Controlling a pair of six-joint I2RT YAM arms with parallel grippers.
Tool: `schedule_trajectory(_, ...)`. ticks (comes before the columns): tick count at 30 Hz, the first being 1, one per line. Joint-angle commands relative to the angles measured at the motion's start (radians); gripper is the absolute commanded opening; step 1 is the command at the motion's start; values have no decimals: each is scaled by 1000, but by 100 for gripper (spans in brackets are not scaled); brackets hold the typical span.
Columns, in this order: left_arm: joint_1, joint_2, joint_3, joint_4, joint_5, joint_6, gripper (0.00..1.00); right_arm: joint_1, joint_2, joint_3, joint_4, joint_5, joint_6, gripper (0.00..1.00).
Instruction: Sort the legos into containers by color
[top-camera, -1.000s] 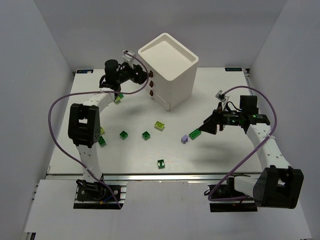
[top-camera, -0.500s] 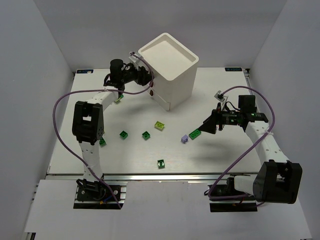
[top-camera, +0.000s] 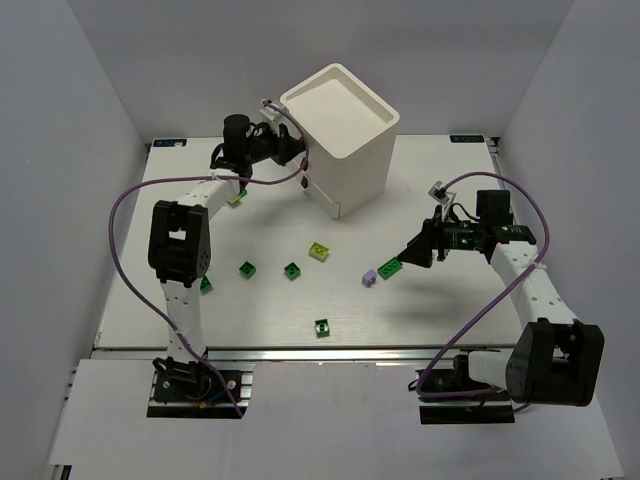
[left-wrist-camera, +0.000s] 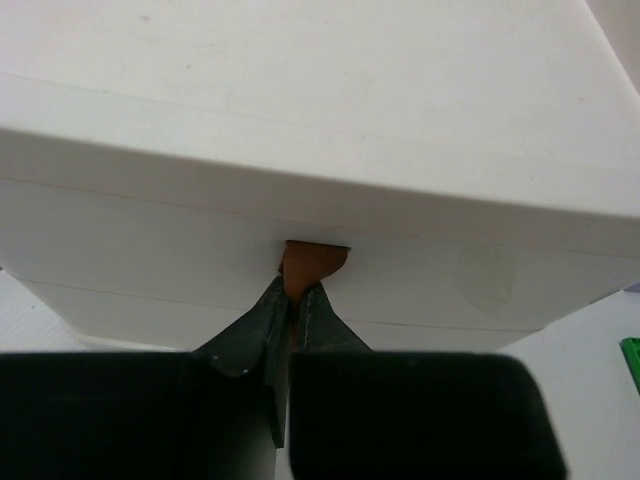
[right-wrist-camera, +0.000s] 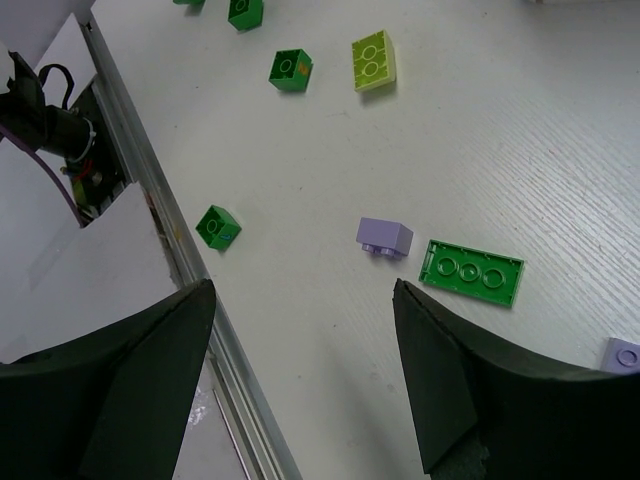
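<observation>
Cabinet (top-camera: 340, 135) fills my left wrist view, its sides cut off. Left gripper (left-wrist-camera: 296, 312) fingers are clamped on a red-brown pull (left-wrist-camera: 316, 258), covering its lower part; I can't tell which tier it belongs to. Right gripper (right-wrist-camera: 302, 300) fingers stand wide apart above the worktop (right-wrist-camera: 560, 150). Beyond their tips lies a green plate (right-wrist-camera: 472, 271), long axis roughly left-right in that view, with a lavender brick (right-wrist-camera: 385, 238) just beside it. Another lavender piece (right-wrist-camera: 622, 353) is cropped at the edge.
</observation>
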Motion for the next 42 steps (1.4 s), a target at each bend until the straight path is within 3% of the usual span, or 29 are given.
schedule_trajectory(1,-16,1,68,43,0,-33,9,1,-7,15,17,0,-30,77)
schedule_trajectory(4,-16,-16,57,40,-4,-42,0,1,-10,8,15,4,-33,77)
schedule_trajectory(17,4,-272,-257,69,-66,1,0,4,-28,-10,2,18,-59,76)
schedule_trajectory(38,61,-499,-439,-146,-216,47,0,4,-36,-35,-28,4,-106,76)
schedule_trajectory(39,61,-499,-434,-155,-222,42,7,4,-33,-31,-31,3,-112,77)
schedule_trajectory(41,61,-501,-419,-181,-257,22,42,2,-25,-25,-44,0,-120,77)
schedule_trajectory(42,61,-504,-416,-182,-258,22,46,4,-21,-22,-46,-2,-126,77)
